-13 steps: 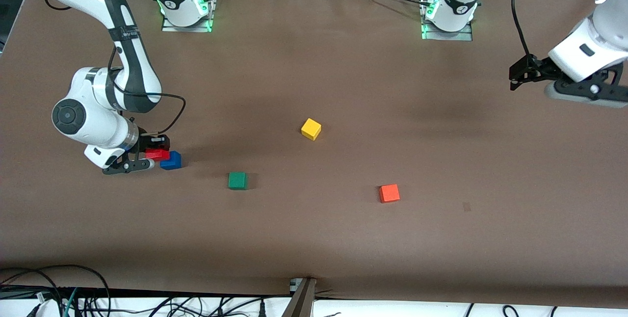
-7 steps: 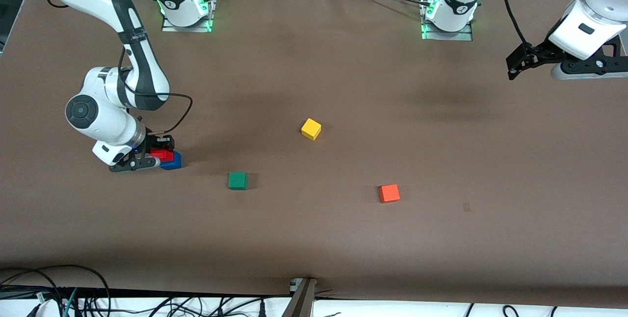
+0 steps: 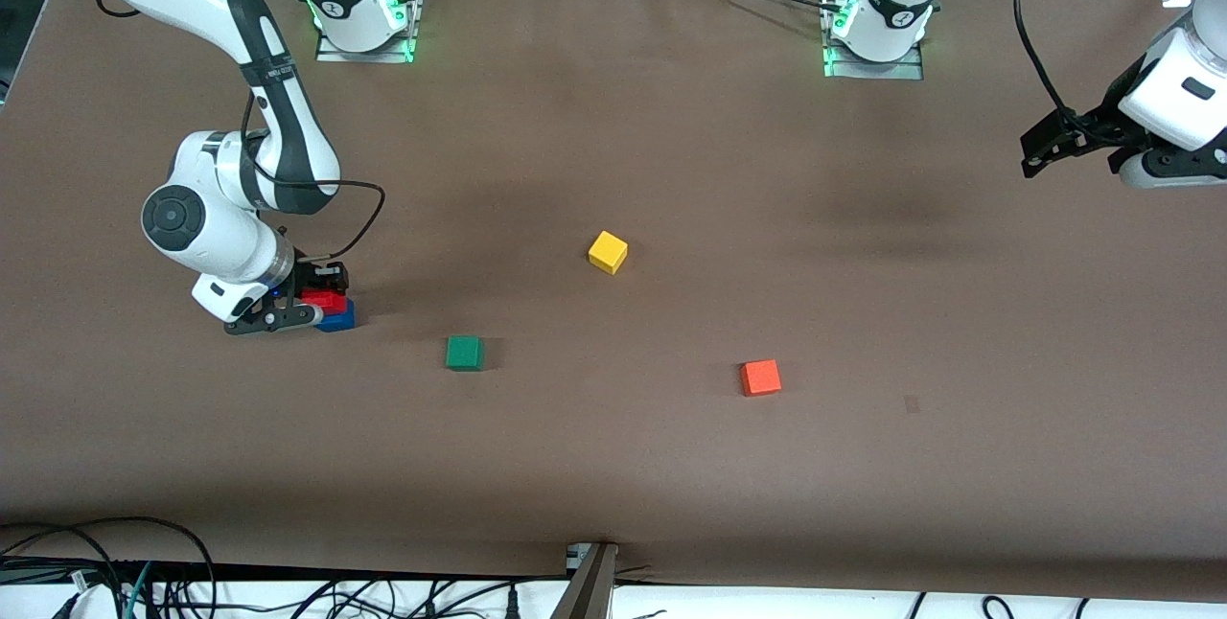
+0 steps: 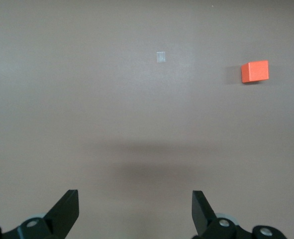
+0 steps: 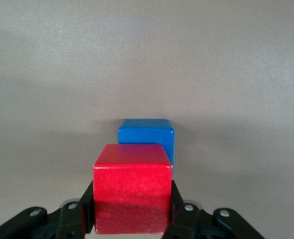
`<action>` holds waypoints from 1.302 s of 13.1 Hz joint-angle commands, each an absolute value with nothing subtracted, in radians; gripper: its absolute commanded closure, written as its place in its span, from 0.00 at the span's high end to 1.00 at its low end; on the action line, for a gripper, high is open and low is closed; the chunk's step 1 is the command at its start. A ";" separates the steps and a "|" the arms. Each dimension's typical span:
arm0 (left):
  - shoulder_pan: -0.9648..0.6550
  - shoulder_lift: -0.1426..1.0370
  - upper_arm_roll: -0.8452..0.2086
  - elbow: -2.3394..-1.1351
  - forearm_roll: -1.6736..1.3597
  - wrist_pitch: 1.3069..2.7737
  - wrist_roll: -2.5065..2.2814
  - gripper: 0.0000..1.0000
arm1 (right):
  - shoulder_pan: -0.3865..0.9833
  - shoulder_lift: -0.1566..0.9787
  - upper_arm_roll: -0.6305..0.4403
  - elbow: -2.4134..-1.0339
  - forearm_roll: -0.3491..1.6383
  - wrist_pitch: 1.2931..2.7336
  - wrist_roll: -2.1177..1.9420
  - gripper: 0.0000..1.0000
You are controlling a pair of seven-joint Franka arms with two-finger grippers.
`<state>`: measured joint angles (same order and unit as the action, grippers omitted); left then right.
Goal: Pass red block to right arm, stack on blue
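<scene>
My right gripper (image 3: 312, 305) is shut on the red block (image 3: 324, 300) and holds it low, just above the blue cube (image 3: 341, 317), partly over its edge toward the right arm's end of the table. In the right wrist view the red block (image 5: 132, 186) sits between the fingers (image 5: 179, 211), with the blue cube (image 5: 147, 135) just past it. I cannot tell whether the two blocks touch. My left gripper (image 3: 1145, 169) hangs open and empty in the air at the left arm's end of the table; its wrist view shows its spread fingertips (image 4: 67, 209) over bare table.
A yellow cube (image 3: 608, 251) lies mid-table. A green cube (image 3: 465, 353) and an orange cube (image 3: 760, 377) lie nearer the front camera. The orange cube also shows in the left wrist view (image 4: 254, 71). Cables run along the front edge.
My right gripper has carried the red block a little toward the blue cube, so it now overlaps it more. My left arm swung up, then back down toward its end of the table.
</scene>
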<state>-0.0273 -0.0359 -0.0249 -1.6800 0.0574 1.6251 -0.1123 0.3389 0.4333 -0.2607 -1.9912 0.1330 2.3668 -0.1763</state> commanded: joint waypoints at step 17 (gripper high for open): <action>0.008 -0.014 -0.061 -1.640 0.071 1.586 -0.091 1.00 | 0.330 0.439 -0.265 -2.000 0.114 2.408 -0.156 0.82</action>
